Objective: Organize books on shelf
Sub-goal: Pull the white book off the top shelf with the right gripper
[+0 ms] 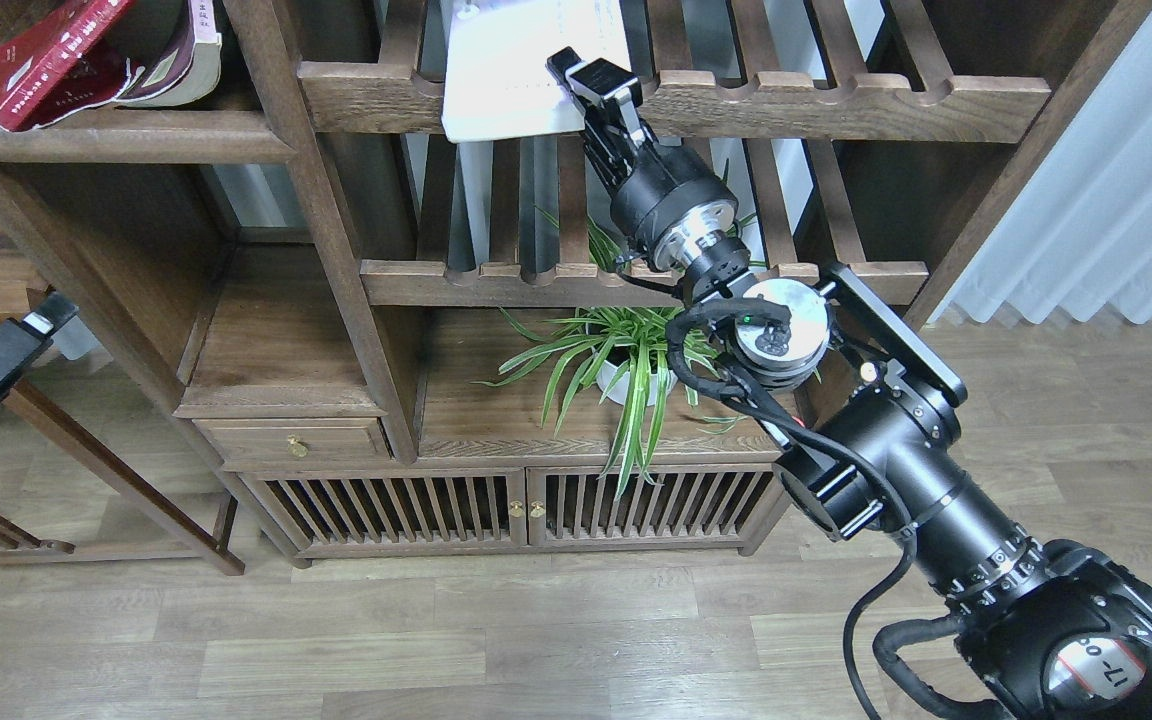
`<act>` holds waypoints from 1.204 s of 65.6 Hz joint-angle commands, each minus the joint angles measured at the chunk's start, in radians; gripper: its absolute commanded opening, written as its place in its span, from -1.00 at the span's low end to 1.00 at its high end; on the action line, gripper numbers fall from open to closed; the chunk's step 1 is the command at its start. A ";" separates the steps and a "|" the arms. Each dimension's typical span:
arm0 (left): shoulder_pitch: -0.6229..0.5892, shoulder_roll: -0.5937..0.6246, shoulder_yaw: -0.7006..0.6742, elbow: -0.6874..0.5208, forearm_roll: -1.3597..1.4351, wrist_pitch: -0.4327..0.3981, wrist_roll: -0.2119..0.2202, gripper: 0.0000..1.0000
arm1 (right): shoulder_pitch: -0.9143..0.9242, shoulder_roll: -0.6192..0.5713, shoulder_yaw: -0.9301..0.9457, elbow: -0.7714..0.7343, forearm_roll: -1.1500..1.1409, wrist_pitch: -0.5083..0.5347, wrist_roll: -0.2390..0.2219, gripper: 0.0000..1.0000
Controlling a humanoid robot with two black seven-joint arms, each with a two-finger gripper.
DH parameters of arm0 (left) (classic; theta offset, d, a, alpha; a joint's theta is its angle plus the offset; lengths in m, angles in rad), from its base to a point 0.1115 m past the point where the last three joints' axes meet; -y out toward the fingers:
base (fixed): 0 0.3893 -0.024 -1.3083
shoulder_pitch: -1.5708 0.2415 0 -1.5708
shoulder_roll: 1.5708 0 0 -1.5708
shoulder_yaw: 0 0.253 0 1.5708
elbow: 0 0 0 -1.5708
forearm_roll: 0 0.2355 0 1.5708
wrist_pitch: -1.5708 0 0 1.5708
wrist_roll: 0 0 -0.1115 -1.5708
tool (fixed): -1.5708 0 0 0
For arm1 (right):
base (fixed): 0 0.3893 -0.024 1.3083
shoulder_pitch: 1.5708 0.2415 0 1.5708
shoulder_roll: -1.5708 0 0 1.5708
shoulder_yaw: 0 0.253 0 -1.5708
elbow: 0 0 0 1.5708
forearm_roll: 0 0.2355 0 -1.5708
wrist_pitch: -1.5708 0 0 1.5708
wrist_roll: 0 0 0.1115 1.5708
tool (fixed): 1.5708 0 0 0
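Observation:
The white book (511,70) lies on the upper slatted rack, its near end hanging over the front rail. My right gripper (584,82) reaches up to the book's right near corner, with one finger over the cover and the other beside it, closed on it. The bright red book (41,65) leans tilted on the solid dark-brown shelf (126,135) at the top left. A dark maroon book (186,55) curls behind it, page edges showing. My left gripper (31,335) is low at the left edge, far from the books, and its fingers cannot be told apart.
A second slatted rack (496,280) runs below the first. A potted green plant (626,370) stands on the cabinet top under my right forearm. A thick upright post (316,200) divides the shelf bay from the racks. A drawer and slatted cabinet doors (516,510) are below.

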 commanded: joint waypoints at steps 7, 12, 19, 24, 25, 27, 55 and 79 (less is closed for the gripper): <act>0.003 -0.078 0.058 -0.008 -0.144 0.000 0.000 0.96 | -0.072 0.000 -0.021 0.079 0.012 0.065 -0.018 -0.89; 0.005 -0.096 0.092 -0.014 -0.188 0.000 0.000 0.99 | -0.121 0.000 -0.023 0.113 0.014 0.094 -0.041 -0.88; 0.008 -0.109 0.150 -0.025 -0.254 0.000 0.000 1.00 | -0.176 0.000 -0.023 0.145 0.014 0.180 -0.078 -0.89; 0.014 -0.115 0.199 -0.034 -0.331 0.000 0.000 1.00 | -0.212 0.000 -0.027 0.156 0.014 0.243 -0.093 -0.89; 0.015 -0.115 0.207 -0.034 -0.342 0.000 0.000 1.00 | -0.216 0.000 -0.027 0.156 0.014 0.249 -0.093 -0.89; 0.017 -0.115 0.229 -0.036 -0.365 0.000 0.000 1.00 | -0.232 0.000 -0.027 0.156 0.014 0.263 -0.094 -0.89; 0.057 -0.175 0.353 -0.046 -0.443 0.000 0.000 1.00 | -0.499 0.000 -0.029 0.171 0.014 0.490 -0.176 -0.89; 0.058 -0.195 0.460 -0.046 -0.471 0.000 0.000 1.00 | -0.695 -0.057 -0.029 0.107 0.017 0.654 -0.274 -0.88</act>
